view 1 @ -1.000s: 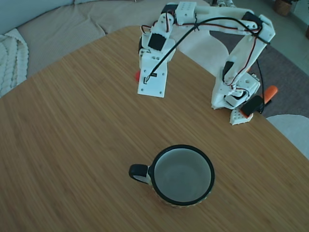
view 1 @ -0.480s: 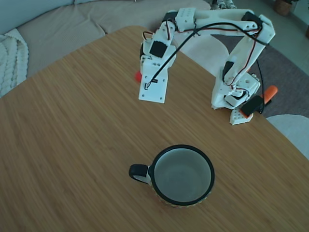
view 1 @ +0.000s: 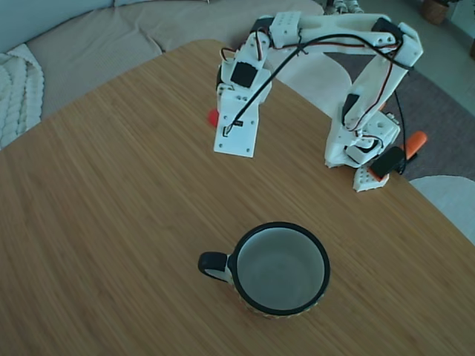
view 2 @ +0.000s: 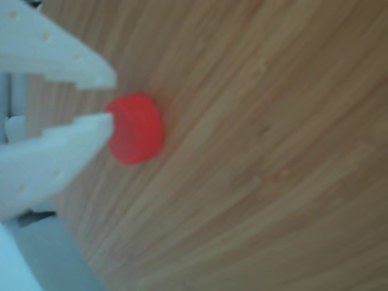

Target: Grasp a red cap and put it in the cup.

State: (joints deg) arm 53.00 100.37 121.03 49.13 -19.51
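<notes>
Fixed view: white arm reaches over the wooden table (view 1: 111, 185), gripper (view 1: 223, 122) low beside the red cap (view 1: 213, 117) at the far edge; the cup (view 1: 280, 268) stands well apart, nearer the camera. Other view: gripper (view 2: 109, 97) fingers slightly parted, lower tip touching the cap (view 2: 136, 128), which lies flat on the table, not clamped.

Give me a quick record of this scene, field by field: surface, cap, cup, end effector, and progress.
surface: wooden table
cap: red cap, flat on the table, far side from the cup
cup: mug, upright, empty
end effector: end effector open, fingertips at the cap's edge, not closed on it
progress: cap not yet grasped
</notes>
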